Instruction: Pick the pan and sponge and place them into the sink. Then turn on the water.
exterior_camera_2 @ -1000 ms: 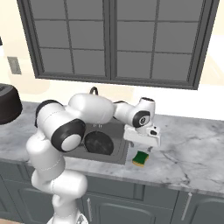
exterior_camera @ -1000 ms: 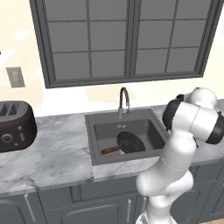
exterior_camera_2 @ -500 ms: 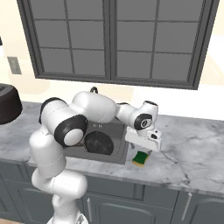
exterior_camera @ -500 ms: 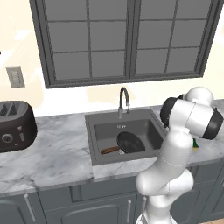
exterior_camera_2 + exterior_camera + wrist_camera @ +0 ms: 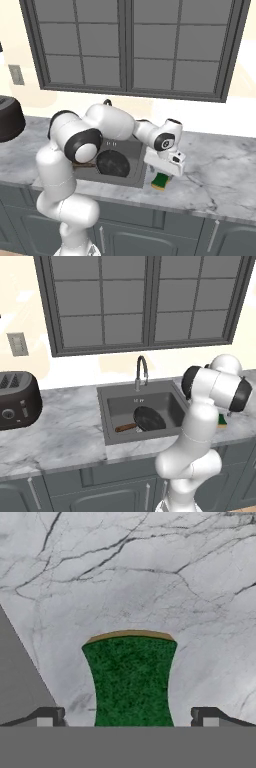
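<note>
Marble counter (image 5: 220, 170), pan (image 5: 148, 418) already in the sink (image 5: 172, 401); the claw (image 5: 128, 717) has dropped lower, fingers spread either side of the sponge (image 5: 131, 679) near the front edge — grab coming.

From my station: sink (image 5: 172, 396) set into the counter (image 5: 70, 426), roughly centred below the window (image 5: 145, 301). Faucet (image 5: 141, 370) at the sink's rear rim. Pan (image 5: 148, 418) lies in the basin, toward its front, handle pointing left. Toaster (image 5: 17, 401) on the counter well left of the sink, wall outlet (image 5: 17, 344) above and behind it. Sponge (image 5: 161, 181) on the counter just right of the sink, near the front edge. Gripper (image 5: 128, 717) hangs directly over the sponge, one fingertip (image 5: 47, 716) on either side of it, apart from its edges. Cabinets (image 5: 75, 491) below the counter.
</note>
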Motion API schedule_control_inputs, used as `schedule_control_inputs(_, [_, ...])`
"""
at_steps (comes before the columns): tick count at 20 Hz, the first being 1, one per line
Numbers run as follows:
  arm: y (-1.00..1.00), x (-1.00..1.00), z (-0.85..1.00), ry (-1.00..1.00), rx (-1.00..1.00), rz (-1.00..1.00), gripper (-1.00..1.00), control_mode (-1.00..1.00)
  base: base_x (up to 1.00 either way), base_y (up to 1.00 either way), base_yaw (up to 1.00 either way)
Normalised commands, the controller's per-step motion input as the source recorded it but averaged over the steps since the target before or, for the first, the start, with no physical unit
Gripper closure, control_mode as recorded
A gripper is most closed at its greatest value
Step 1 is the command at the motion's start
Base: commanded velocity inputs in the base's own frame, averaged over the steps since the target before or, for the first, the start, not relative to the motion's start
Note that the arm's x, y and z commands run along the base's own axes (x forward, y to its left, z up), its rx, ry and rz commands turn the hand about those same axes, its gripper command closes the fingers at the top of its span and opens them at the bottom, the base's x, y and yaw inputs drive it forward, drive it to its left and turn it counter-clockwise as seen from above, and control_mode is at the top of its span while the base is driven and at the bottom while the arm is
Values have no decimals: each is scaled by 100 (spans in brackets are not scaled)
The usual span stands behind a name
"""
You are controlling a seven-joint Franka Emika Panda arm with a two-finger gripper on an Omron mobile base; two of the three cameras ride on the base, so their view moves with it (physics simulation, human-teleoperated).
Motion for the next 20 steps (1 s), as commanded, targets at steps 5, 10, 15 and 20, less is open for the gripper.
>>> schedule_control_inputs(5, [0, 0, -8, 6, -1, -5, -100, -100, 0, 0, 0])
schedule_control_inputs(10, [1, 0, -10, 6, -2, -6, -100, -100, 0, 0, 0])
schedule_control_inputs(15, [3, 0, -12, 7, -2, -6, -100, -100, 0, 0, 0])
schedule_control_inputs(20, [-1, -4, -13, 5, -1, -5, -100, -100, 0, 0, 0])
